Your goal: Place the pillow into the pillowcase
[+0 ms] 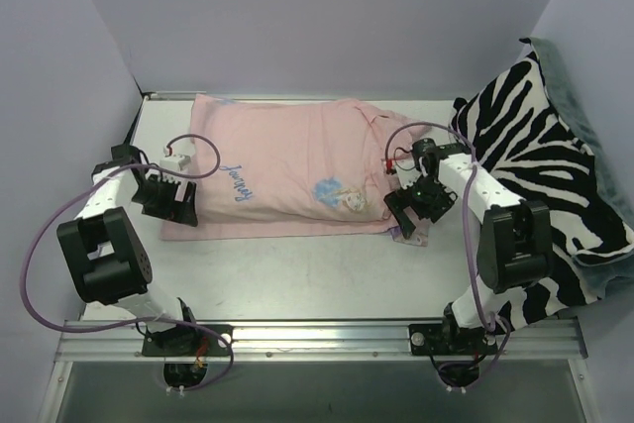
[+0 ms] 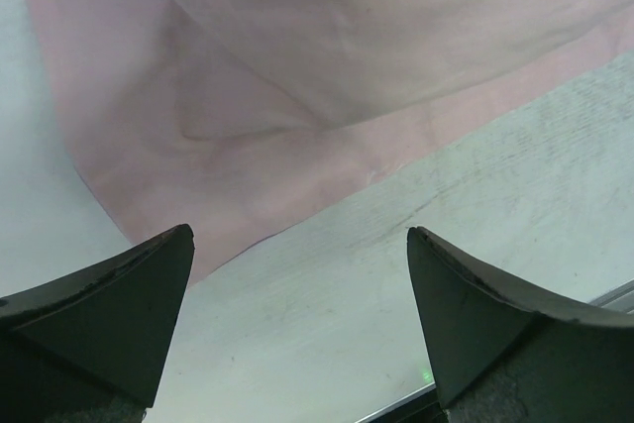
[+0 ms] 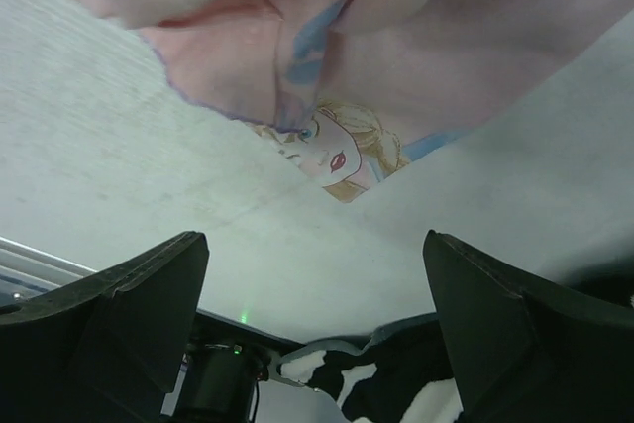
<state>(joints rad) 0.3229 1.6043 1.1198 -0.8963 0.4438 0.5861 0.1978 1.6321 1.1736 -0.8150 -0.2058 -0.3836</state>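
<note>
The pillowcase (image 1: 287, 165) lies across the back of the table with its pale pink side out. It looks plump, and a faint princess print (image 1: 342, 195) shows through near its right end. The pillow is hidden from view. My left gripper (image 1: 178, 205) stands open at the case's left end, and the left wrist view shows the gripper (image 2: 300, 245) open with the pillowcase's corner reaching in between its fingertips. At the right end my right gripper (image 1: 406, 220) is open too. In its wrist view that gripper (image 3: 315, 245) is empty and the pillowcase (image 3: 416, 37) shows the princess face (image 3: 337, 151).
A zebra-striped blanket (image 1: 545, 175) is heaped along the right side of the table, and its edge (image 3: 396, 383) shows beneath the right fingers. Purple walls close in the left, back and right. The grey table (image 1: 317, 274) runs to a metal rail (image 1: 317, 339) at the near edge.
</note>
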